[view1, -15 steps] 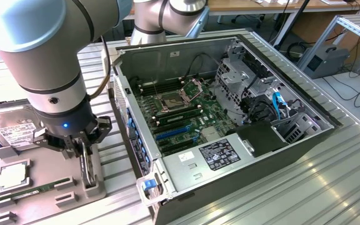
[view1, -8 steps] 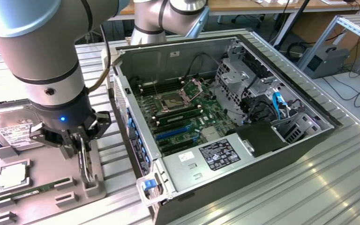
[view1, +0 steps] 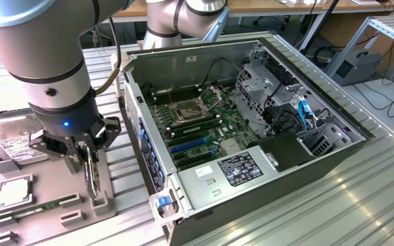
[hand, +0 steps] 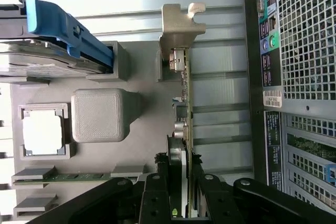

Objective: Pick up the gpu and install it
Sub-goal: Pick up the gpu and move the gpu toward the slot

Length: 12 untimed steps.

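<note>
The gpu point(view1: 93, 180) hangs on its edge above the grey holder tray point(view1: 46, 177), to the exterior view's left of the open computer case point(view1: 252, 128). My gripper point(view1: 86, 160) reaches down over it. In the wrist view the thin dark gpu point(hand: 184, 103) runs from its shiny end bracket point(hand: 178, 24) to my gripper point(hand: 178, 195). The black fingers point(hand: 156, 192) press against both faces of the card, shut on it. The card's lower edge is clear of the holder tray point(hand: 142, 124).
On the tray lie a hard drive point(view1: 12, 138) with a blue rail point(hand: 68, 30), a square processor point(view1: 14, 190) and a green RAM stick point(view1: 33, 210). Inside the case, the motherboard's blue slots point(view1: 186, 146) face up. The case's rear panel point(hand: 304, 77) stands close beside the card.
</note>
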{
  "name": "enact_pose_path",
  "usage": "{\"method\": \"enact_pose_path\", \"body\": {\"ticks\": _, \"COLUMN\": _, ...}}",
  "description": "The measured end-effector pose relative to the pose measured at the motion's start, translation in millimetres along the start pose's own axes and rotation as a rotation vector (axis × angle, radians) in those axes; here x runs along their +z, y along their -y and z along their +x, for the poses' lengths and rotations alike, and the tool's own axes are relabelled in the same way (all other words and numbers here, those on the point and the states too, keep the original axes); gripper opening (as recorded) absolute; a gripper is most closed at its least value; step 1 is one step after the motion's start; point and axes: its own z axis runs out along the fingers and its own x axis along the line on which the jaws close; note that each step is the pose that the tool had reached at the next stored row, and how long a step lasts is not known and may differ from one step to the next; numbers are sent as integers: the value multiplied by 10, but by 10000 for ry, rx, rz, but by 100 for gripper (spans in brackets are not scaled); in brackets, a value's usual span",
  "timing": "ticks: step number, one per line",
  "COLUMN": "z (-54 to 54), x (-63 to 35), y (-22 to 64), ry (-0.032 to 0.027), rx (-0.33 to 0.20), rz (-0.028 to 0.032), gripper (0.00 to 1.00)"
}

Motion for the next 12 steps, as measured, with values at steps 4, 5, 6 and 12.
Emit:
{"method": "enact_pose_path", "body": {"ticks": 4, "z": -1, "x": -59, "y": -2, "ry": 0, "rx": 0, "rz": -1, "gripper": 27}}
{"method": "enact_pose_path", "body": {"ticks": 5, "z": -1, "x": -70, "y": -2, "ry": -1, "rx": -1, "rz": -1, "gripper": 27}}
{"method": "enact_pose_path", "body": {"ticks": 6, "z": -1, "x": -81, "y": -3, "ry": 0, "rx": 0, "rz": -1, "gripper": 27}}
{"method": "enact_pose_path", "body": {"ticks": 12, "z": -1, "x": -141, "y": -5, "ry": 0, "rx": 0, "rz": -1, "gripper": 27}}
